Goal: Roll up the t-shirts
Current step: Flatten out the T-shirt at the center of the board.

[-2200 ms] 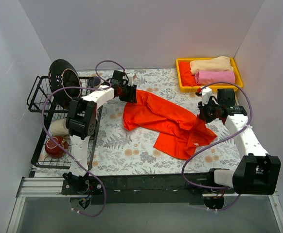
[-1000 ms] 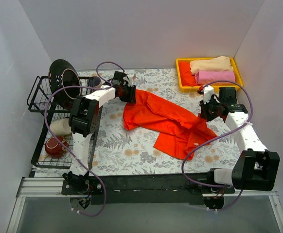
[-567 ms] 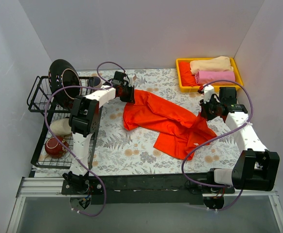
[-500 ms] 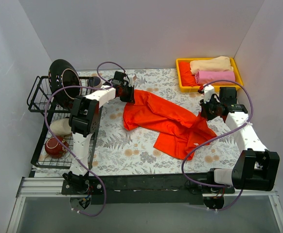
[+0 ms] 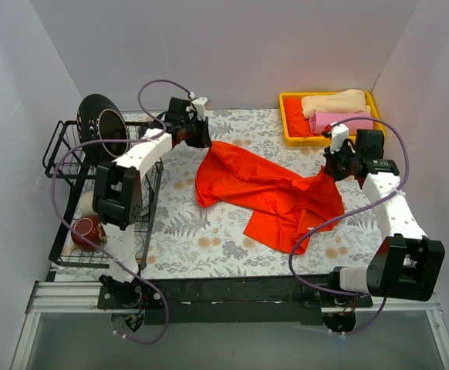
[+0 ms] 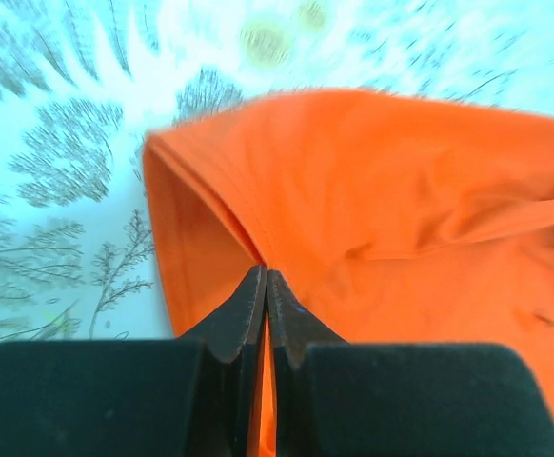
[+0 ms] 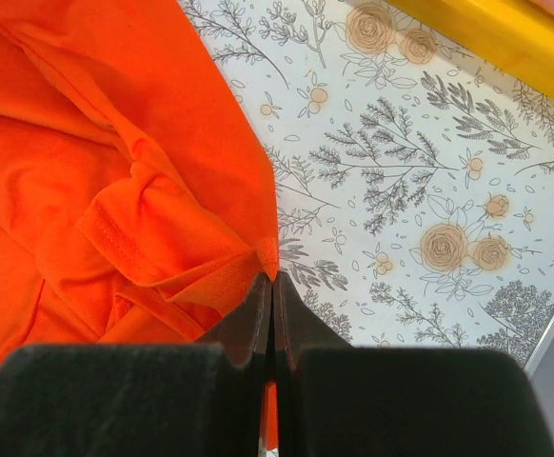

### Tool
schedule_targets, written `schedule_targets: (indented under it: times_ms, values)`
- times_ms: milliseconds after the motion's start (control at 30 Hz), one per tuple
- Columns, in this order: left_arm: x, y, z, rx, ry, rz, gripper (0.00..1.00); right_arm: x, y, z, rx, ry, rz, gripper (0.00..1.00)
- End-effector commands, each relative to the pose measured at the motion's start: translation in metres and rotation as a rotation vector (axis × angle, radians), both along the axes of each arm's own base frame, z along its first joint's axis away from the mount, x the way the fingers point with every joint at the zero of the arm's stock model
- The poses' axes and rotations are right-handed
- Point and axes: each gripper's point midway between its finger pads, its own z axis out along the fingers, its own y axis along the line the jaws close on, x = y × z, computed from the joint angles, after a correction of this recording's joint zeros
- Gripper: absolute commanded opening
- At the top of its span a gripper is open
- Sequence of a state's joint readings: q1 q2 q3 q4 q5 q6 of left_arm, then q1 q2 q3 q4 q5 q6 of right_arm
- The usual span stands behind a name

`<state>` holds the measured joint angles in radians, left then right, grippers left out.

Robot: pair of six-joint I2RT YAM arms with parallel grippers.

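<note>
A bright orange-red t-shirt (image 5: pixel 267 193) lies crumpled across the middle of the flowered table. My left gripper (image 5: pixel 201 139) is shut on its far left edge, and the cloth (image 6: pixel 391 200) hangs lifted from the closed jaws (image 6: pixel 266 276). My right gripper (image 5: pixel 331 169) is shut on a hemmed corner of the same shirt (image 7: pixel 115 171) at its right side, the fold pinched at the tips (image 7: pixel 271 278). A rolled pink t-shirt (image 5: pixel 342 122) and a rolled cream t-shirt (image 5: pixel 334 102) lie in the yellow tray (image 5: pixel 288 123).
A black wire rack (image 5: pixel 64 166) stands at the table's left edge, holding a black round dish (image 5: pixel 99 125) and a red bowl (image 5: pixel 86 230). White walls close in the left, back and right. The yellow tray's rim (image 7: pixel 505 48) lies just beyond the right gripper.
The left gripper has closed on the shirt's left edge and lifted it toward the back. The right gripper has risen and moved back-right with its corner, stretching the cloth between them.
</note>
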<state>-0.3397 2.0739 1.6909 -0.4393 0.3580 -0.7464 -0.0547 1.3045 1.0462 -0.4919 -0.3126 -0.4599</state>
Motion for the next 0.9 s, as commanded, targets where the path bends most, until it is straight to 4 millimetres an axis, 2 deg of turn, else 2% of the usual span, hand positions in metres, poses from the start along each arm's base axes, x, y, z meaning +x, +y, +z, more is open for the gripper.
schedule_targets:
  times_ms: [0,133,167,233,367,533,700,867]
  values:
    - [-0.015,0.01,0.074,-0.078,-0.101,0.001,0.0,0.011,-0.004,0.023,0.007,-0.067,-0.022,0.01]
    - [-0.04,0.019,0.08,-0.089,-0.079,-0.002,0.0,0.008,-0.004,0.023,0.01,-0.065,-0.017,0.01]
    - [-0.048,0.023,0.069,-0.081,-0.05,-0.001,0.0,0.007,-0.004,0.023,0.013,-0.066,-0.018,0.01]
    - [-0.058,0.027,0.062,-0.076,-0.026,0.001,0.0,0.003,-0.004,0.018,0.015,-0.057,-0.016,0.01]
    - [-0.079,0.036,0.034,-0.033,0.029,-0.014,0.0,-0.004,-0.002,0.014,0.023,-0.043,-0.011,0.01]
    - [-0.095,0.055,0.011,0.033,0.067,-0.001,0.0,-0.01,0.001,0.012,0.034,-0.029,0.003,0.01]
    - [-0.106,0.078,-0.001,0.126,0.061,0.015,0.0,-0.019,0.006,0.005,0.06,-0.006,0.013,0.01]
    - [-0.113,0.084,-0.011,0.149,0.074,0.025,0.0,-0.026,0.012,0.0,0.091,0.013,0.029,0.01]
